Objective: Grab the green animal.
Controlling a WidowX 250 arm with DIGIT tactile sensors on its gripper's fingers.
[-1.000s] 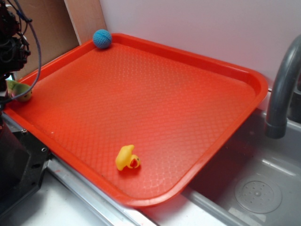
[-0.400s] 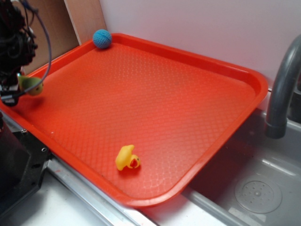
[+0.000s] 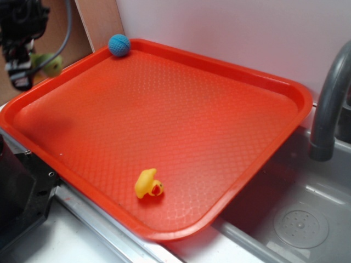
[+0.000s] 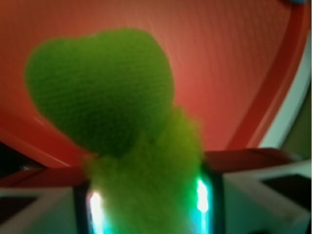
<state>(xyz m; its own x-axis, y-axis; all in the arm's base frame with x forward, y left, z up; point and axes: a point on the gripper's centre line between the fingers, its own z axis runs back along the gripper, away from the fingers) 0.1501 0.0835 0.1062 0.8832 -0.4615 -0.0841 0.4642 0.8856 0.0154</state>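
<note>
My gripper (image 3: 34,64) is at the far left, lifted above the left rim of the orange tray (image 3: 164,49). It is shut on the green animal (image 3: 52,64), whose olive head sticks out to the right of the fingers. In the wrist view the green animal (image 4: 117,112) fills the middle: its fuzzy lime body is squeezed between the two jaws of my gripper (image 4: 148,204) and its rounder head points up and left, with the tray (image 4: 234,53) below it.
A yellow rubber duck (image 3: 148,184) lies near the tray's front edge. A blue knitted ball (image 3: 119,45) sits in the tray's far left corner. A grey tap (image 3: 329,104) and sink (image 3: 299,222) are at the right. A brown board (image 3: 98,22) stands behind.
My gripper has risen and moved toward the back, carrying the green animal up off the tray's left edge. The duck and the ball have not moved.
</note>
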